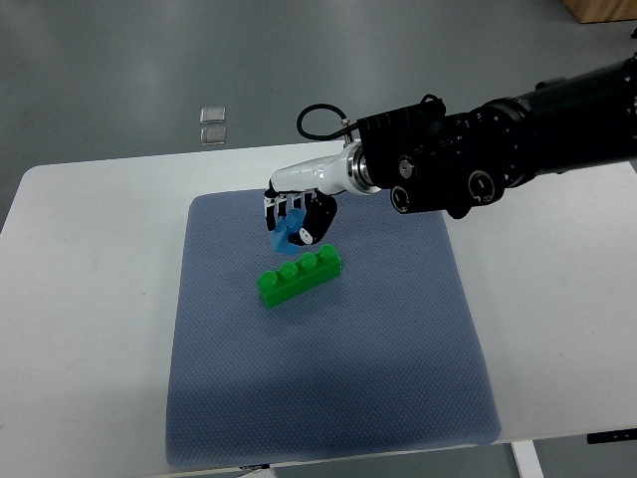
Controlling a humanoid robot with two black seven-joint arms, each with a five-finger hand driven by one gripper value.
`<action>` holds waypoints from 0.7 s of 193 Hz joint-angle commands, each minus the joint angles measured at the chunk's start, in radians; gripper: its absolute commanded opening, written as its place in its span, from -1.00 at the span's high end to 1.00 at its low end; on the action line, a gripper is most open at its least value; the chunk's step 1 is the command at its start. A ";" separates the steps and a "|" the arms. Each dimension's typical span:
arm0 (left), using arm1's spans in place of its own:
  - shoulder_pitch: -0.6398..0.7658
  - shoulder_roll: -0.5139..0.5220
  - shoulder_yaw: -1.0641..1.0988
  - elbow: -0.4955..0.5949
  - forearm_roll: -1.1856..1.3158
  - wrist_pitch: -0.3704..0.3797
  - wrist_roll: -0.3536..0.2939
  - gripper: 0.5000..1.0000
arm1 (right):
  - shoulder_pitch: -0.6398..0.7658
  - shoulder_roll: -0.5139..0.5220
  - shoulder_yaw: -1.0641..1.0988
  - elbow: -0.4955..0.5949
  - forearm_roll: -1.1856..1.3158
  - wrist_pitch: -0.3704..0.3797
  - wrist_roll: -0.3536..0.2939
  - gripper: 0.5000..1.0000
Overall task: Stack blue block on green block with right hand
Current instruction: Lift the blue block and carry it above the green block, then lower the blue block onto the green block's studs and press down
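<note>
A green studded block (300,276) lies slanted on the blue-grey mat (328,388), near its middle. My right hand (294,214) reaches in from the right and is shut on a small blue block (284,238), which shows between the fingers. The hand holds it just above and behind the green block's middle, a short gap apart. Part of the blue block is hidden by the fingers. The left arm is out of view.
The mat lies on a white table (90,299). The black right forearm (498,149) spans the table's far right. Two small clear squares (212,123) lie on the grey floor beyond the far edge.
</note>
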 commanded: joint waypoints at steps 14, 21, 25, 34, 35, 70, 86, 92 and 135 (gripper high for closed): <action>0.000 0.000 0.000 0.000 0.000 0.000 0.000 -1.00 | -0.011 0.000 -0.002 -0.005 -0.026 0.000 0.013 0.57; 0.000 0.000 0.000 0.000 0.000 0.000 0.000 -1.00 | -0.012 0.000 -0.002 -0.007 -0.034 -0.002 0.013 0.57; 0.000 0.000 0.000 0.000 0.000 0.000 0.000 -1.00 | -0.014 0.000 -0.002 -0.010 -0.037 -0.003 0.013 0.57; 0.000 0.000 0.000 0.000 0.000 0.000 0.000 -1.00 | -0.018 0.000 -0.002 -0.013 -0.041 -0.007 0.013 0.57; 0.000 0.000 0.000 0.000 0.000 0.000 0.000 -1.00 | -0.018 0.000 -0.002 -0.013 -0.041 -0.007 0.013 0.57; 0.000 0.000 0.000 0.000 0.000 0.000 0.000 -1.00 | -0.034 0.000 -0.002 -0.028 -0.057 -0.014 0.014 0.57; 0.000 0.000 0.000 0.000 0.000 0.000 0.000 -1.00 | -0.043 0.000 -0.003 -0.039 -0.064 -0.014 0.014 0.57; 0.000 0.000 0.000 0.000 0.000 0.000 0.000 -1.00 | -0.043 0.000 -0.003 -0.039 -0.064 -0.014 0.014 0.57; 0.000 0.000 0.000 0.000 0.000 0.000 0.000 -1.00 | -0.072 0.000 -0.005 -0.054 -0.083 -0.014 0.014 0.57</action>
